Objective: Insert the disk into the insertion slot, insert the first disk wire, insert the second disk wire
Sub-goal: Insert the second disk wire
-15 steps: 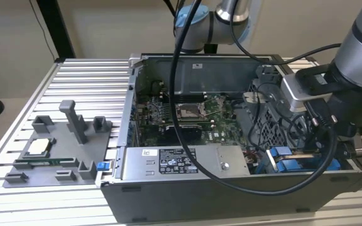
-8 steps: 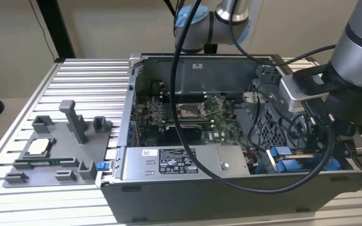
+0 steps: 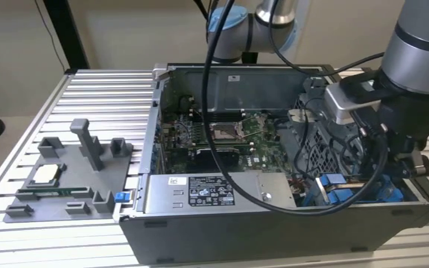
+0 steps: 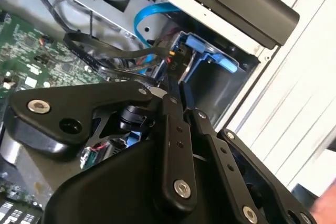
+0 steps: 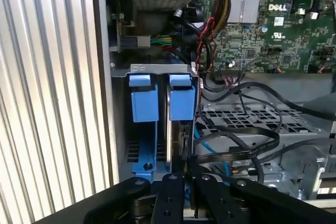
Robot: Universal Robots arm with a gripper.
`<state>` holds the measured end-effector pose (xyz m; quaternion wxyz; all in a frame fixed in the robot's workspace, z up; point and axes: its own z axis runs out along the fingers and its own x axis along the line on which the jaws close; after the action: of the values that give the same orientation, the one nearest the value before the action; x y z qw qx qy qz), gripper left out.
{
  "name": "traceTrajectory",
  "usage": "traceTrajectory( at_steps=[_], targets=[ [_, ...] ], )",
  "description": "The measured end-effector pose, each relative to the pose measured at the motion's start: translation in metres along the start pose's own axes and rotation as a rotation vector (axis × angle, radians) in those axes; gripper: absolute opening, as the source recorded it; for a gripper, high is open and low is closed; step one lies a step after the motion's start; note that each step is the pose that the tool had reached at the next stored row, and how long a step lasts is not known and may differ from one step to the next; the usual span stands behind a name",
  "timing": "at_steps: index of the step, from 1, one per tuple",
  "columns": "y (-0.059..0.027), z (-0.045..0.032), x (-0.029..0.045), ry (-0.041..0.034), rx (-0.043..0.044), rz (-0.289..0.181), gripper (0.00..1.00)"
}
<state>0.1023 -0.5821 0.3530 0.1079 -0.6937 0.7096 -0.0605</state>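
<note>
My gripper [image 3: 376,180] reaches down into the front corner of the open computer case [image 3: 274,229] at the exterior view's right. In the first wrist view its fingers [image 5: 173,192] stand close together on the disk [image 5: 176,135]. The disk shows edge-on, standing upright in the insertion slot [image 5: 137,156] beside two blue clips [image 5: 144,103]. In the second wrist view the fingers [image 4: 173,129] meet just short of the blue carrier [image 4: 210,56]. Loose black wires [image 5: 247,141] and a blue cable [image 4: 152,13] lie beside the bay.
A grey power supply box [image 3: 214,192] with a sticker sits at the case's front. The motherboard [image 3: 229,139] lies in the middle, with a perforated cage [image 5: 252,116] beside the bay. A grey fixture [image 3: 69,178] with parts stands on the slatted table [image 3: 103,95].
</note>
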Motion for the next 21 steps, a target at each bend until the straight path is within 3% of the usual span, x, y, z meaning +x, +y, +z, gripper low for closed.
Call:
traceTrajectory(
  at_steps=[3, 4, 5, 7, 13, 14, 15, 18, 19, 21],
  targets=[
    [0.0006, 0.0005, -0.0051, 0.0517, 0.0007, -0.013, 0.0],
    [0.0009, 0.0007, -0.0074, 0.0632, 0.0009, -0.015, 0.0],
    [0.0008, 0.0007, -0.0084, 0.067, 0.0008, -0.016, 0.0],
    [-0.0001, -0.0036, -0.0089, 0.0671, 0.0009, -0.016, 0.0],
    [-0.006, -0.0299, -0.011, 0.0668, 0.0009, -0.016, 0.0],
    [-0.0063, -0.0308, -0.011, 0.0671, 0.0009, -0.017, 0.0],
    [-0.0062, -0.0306, -0.011, 0.0668, 0.0004, -0.016, 1.0],
    [-0.007, -0.0307, -0.0103, 0.067, -0.0014, -0.017, 1.0],
    [-0.0078, -0.0306, -0.0092, 0.0663, -0.0075, -0.016, 1.0],
    [-0.0091, -0.0302, -0.0072, 0.0634, -0.0295, -0.015, 1.0]
  ],
)
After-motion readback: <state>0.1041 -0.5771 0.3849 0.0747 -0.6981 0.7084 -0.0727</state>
